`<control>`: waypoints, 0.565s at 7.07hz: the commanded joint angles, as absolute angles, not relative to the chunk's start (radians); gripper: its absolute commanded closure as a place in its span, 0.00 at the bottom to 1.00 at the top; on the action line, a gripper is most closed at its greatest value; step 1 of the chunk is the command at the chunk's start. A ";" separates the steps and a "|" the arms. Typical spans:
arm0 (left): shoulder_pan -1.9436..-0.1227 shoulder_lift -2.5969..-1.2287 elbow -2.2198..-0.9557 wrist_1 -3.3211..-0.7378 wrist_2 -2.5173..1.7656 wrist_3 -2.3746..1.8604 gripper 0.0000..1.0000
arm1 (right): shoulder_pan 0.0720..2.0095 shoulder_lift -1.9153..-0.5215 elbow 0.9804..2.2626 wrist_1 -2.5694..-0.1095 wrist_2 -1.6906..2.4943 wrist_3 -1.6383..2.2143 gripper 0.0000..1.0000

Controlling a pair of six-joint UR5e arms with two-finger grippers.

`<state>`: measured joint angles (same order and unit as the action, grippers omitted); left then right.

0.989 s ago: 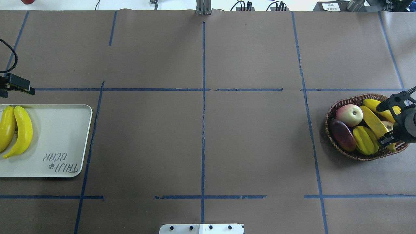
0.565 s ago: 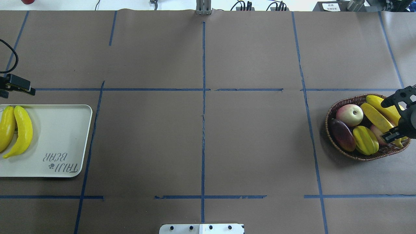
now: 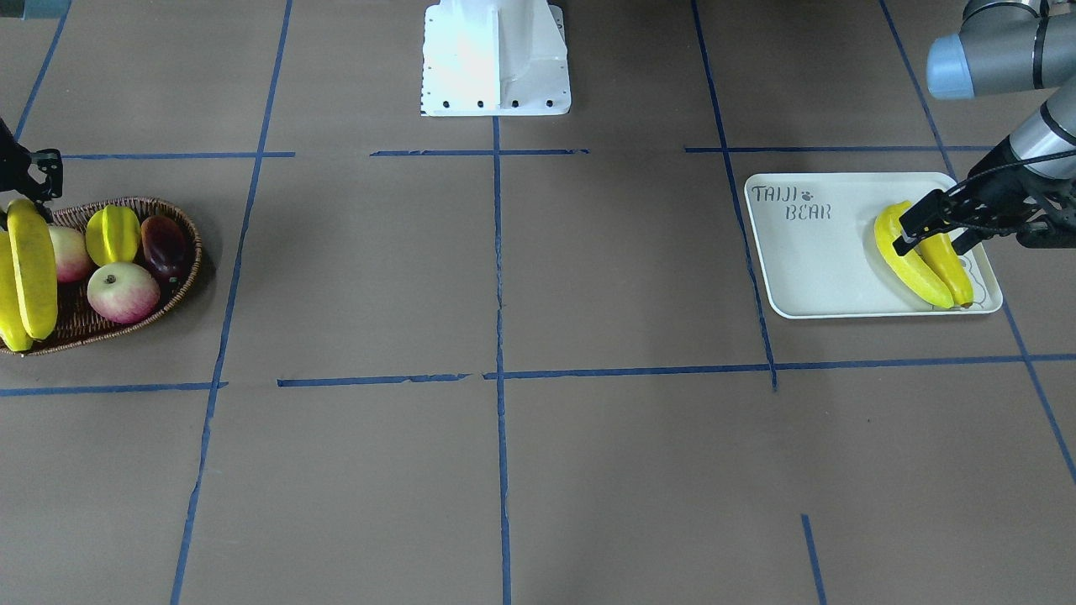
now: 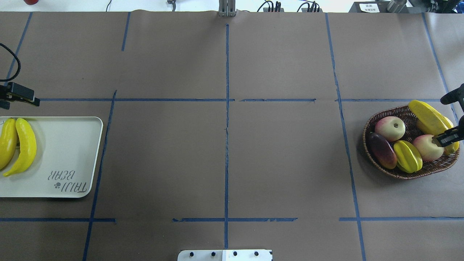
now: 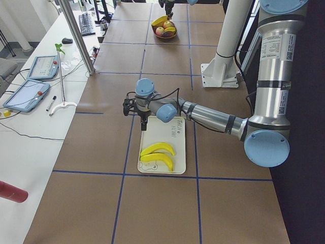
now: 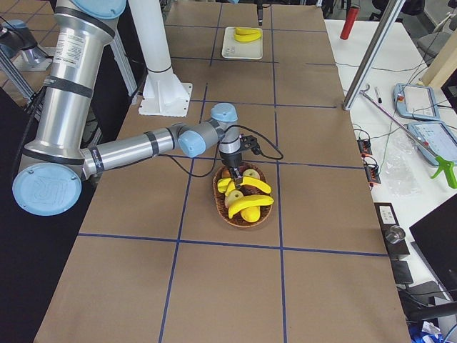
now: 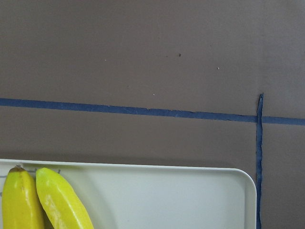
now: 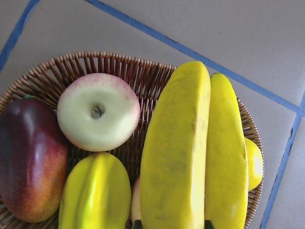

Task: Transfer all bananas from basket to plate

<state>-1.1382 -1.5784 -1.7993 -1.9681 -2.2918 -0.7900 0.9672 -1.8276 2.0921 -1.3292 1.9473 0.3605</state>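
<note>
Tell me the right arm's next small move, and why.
Probably lift straight up first: the right gripper seems to hold a banana barely above the basket, over an apple, so swinging toward the plate now might clip the rim.

Long curved yellow bananas [image 4: 26,145] [image 4: 7,143] [image 8: 176,152] [image 8: 228,157]: 4. Pink-cream round apples [image 4: 389,128] [image 4: 427,148]: 2. Ribbed yellow-green starfruit [image 4: 407,156]: 1. Dark-red oval fruit [image 4: 382,150]: 1.

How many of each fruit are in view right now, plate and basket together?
Bananas: 4 (2 on the plate, 2 at the basket)
Apples: 2
Starfruit: 1
Dark red fruit: 1
Small yellow fruit: 1
Total: 9
</note>
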 commanded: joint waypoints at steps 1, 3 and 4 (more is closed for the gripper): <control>-1.138 -1.578 -1.802 -1.968 -2.292 -0.790 0.00 | 1.009 -1.795 2.131 -1.322 2.040 0.377 0.95; -1.138 -1.607 -1.798 -1.968 -2.296 -0.790 0.00 | 1.012 -1.702 2.123 -1.322 2.089 0.470 0.95; -1.138 -1.621 -1.793 -1.974 -2.301 -0.790 0.00 | 1.011 -1.633 2.111 -1.325 2.141 0.565 0.96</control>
